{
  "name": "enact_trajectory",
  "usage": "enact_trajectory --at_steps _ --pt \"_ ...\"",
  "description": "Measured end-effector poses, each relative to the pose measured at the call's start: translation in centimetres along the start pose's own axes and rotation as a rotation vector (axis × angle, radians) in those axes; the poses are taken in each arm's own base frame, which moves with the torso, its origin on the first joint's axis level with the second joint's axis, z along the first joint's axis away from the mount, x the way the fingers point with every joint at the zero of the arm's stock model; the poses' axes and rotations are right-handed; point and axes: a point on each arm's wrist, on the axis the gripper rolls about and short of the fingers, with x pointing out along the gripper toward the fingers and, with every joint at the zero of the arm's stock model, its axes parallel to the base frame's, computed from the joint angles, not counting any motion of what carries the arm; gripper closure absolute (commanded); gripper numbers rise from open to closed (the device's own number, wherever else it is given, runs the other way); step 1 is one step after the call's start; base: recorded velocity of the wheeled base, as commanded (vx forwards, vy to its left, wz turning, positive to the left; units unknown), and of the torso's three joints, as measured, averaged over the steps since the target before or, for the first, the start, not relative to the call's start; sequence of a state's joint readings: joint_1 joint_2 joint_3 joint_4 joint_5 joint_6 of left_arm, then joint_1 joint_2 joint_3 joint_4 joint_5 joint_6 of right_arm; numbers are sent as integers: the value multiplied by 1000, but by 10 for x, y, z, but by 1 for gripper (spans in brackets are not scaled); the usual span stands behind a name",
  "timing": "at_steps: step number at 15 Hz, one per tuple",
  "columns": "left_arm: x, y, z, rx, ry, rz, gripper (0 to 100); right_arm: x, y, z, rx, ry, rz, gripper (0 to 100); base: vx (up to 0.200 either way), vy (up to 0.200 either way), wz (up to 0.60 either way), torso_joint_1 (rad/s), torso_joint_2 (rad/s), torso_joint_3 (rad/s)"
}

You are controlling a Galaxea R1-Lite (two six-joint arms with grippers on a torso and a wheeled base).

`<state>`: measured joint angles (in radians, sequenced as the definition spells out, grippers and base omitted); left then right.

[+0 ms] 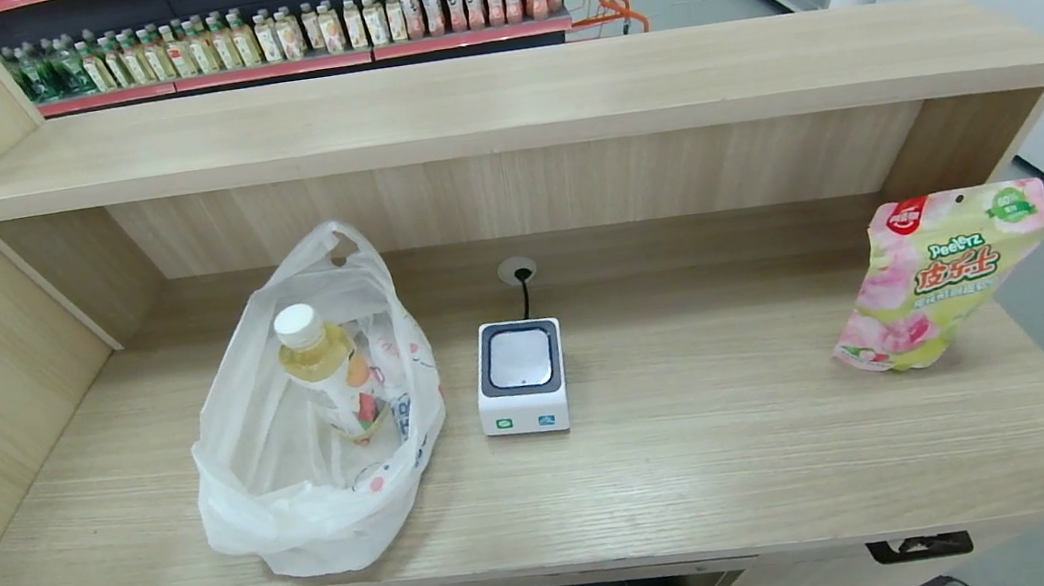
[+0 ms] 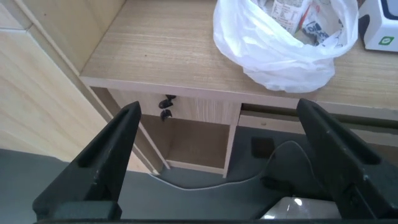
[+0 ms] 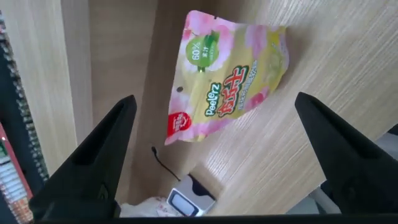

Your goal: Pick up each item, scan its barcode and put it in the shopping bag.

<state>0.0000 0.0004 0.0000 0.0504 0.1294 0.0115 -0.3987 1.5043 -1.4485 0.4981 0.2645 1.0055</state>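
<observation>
Head view: the snack pouch point(image 1: 944, 278) stands at the right end of the worktop point(image 1: 704, 451), seemingly not yet scanned. The scanner point(image 1: 521, 374) sits between it and the shopping bag point(image 1: 241, 491), whose mouth gapes upward around a tea bottle point(image 1: 325, 364).
Left wrist view: the left gripper point(image 2: 217, 162), fingers apart and empty, hangs off the worktop's front edge near the bag.
Right wrist view: the right gripper point(image 3: 217, 155), fingers spread wide, hovers over the pouch, perhaps lined up for a grasp.

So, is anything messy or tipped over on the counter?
Nothing is spilled or broken. The pink-and-green snack pouch sits crooked at the right end of the counter, and the drink bottle leans inside the white shopping bag.
</observation>
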Motion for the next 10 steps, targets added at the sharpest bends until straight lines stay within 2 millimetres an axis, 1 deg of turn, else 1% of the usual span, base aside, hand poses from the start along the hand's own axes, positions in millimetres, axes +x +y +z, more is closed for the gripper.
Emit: enact_trajectory --at_steps 3,7,8,10 --pt "0 0 0 -1 0 -1 0 14 -4 1 46 28 -37 0 0 0 0 0 0 0" --pt "0 0 0 -1 0 -1 0 35 1 0 56 62 -49 0 0 0 0 0 0 0" --pt "0 0 0 -1 0 -1 0 42 1 1 56 55 -67 0 0 0 0 0 0 0" --pt "0 0 0 -1 0 -1 0 64 -1 4 65 31 -124 0 0 0 0 0 0 0"
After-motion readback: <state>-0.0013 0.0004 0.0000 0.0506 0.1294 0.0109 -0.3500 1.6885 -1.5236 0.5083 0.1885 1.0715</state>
